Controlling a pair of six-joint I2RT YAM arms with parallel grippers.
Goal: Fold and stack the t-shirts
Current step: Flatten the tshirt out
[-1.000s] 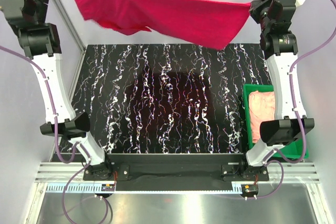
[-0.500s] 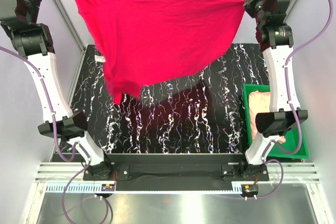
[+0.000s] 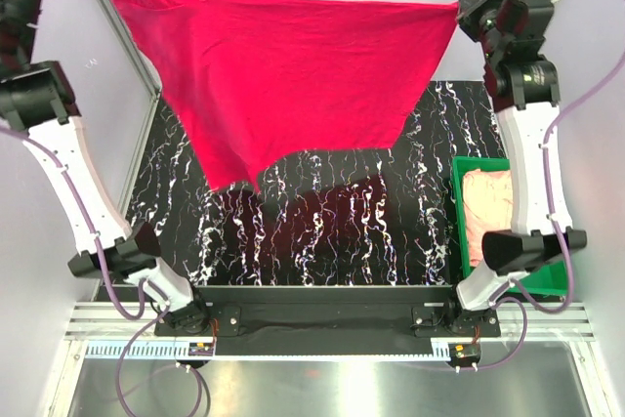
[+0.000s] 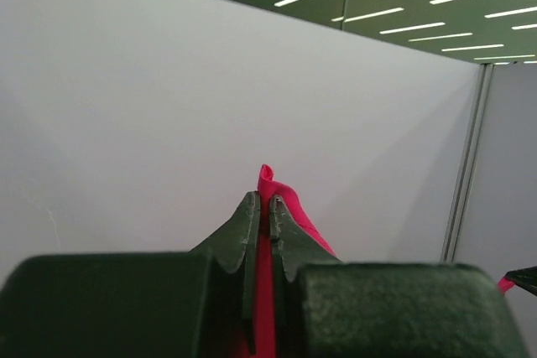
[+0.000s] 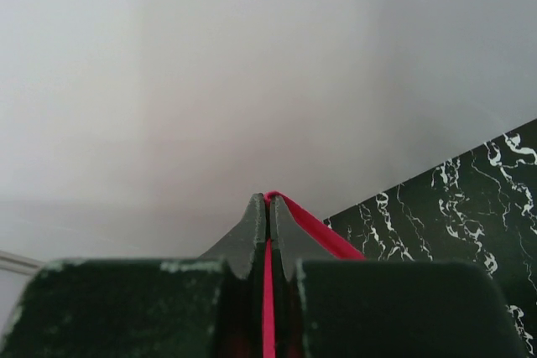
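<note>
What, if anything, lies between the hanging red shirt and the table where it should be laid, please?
Nothing visible does. The red shirt hangs between the left gripper and right gripper over the table; the tray with the pink shirt sits off to the right.

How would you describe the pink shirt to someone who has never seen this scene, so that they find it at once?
Find the black marbled table, then the green tray at its right edge. The pink shirt lies inside that tray; unlike the red shirt, which hangs spread in the air above the table, it is pale and at rest.
</note>
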